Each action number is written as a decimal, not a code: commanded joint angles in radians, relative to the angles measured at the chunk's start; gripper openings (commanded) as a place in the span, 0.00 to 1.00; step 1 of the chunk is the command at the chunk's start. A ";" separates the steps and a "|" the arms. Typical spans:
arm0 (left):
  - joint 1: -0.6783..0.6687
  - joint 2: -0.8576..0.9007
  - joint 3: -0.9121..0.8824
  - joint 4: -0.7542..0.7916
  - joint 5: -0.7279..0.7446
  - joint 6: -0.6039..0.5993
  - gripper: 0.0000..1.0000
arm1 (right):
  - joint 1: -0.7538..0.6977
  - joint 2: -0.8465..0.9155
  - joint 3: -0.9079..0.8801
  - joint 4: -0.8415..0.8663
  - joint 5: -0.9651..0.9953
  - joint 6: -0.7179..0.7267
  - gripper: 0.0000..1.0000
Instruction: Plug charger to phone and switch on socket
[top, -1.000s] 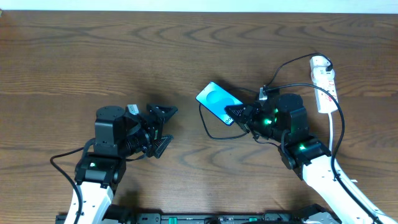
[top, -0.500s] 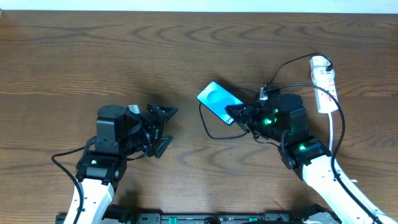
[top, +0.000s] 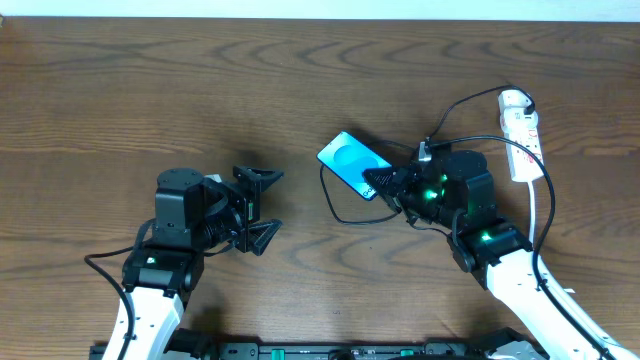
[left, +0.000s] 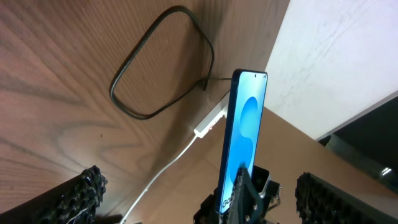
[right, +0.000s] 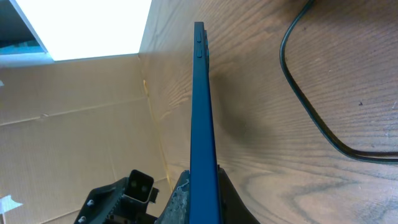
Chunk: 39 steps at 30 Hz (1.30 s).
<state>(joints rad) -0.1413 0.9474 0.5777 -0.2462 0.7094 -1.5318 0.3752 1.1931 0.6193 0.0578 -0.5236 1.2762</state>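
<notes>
1. Clamped in right tool (top: 376, 183): slim rectangular cyan-screen phone (top: 353, 163), over dark wood-grain tabletop (top: 300, 80).
2. Spread wide: left tool (top: 262, 208).
3. Looped beside phone: thin black charger cable (top: 331, 205); far right, white oblong socket strip (top: 521, 135).

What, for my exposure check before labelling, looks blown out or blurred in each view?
Overhead: even light, sharp, no glare on the table. Left wrist: the phone is in focus, its screen bright but not washed out. Right wrist: the upper-left corner is blown out to white.
</notes>
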 joint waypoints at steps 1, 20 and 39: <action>-0.005 0.006 -0.005 0.002 0.017 -0.031 0.99 | -0.007 -0.016 0.006 0.010 -0.006 0.013 0.01; -0.040 0.006 -0.005 0.002 0.016 -0.072 0.99 | -0.007 -0.016 0.006 0.010 0.002 0.010 0.01; -0.114 0.006 -0.005 0.003 0.012 -0.307 0.99 | -0.007 -0.016 0.006 0.014 0.026 0.010 0.01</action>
<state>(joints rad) -0.2333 0.9474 0.5777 -0.2451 0.7128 -1.7702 0.3752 1.1927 0.6193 0.0601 -0.5114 1.2793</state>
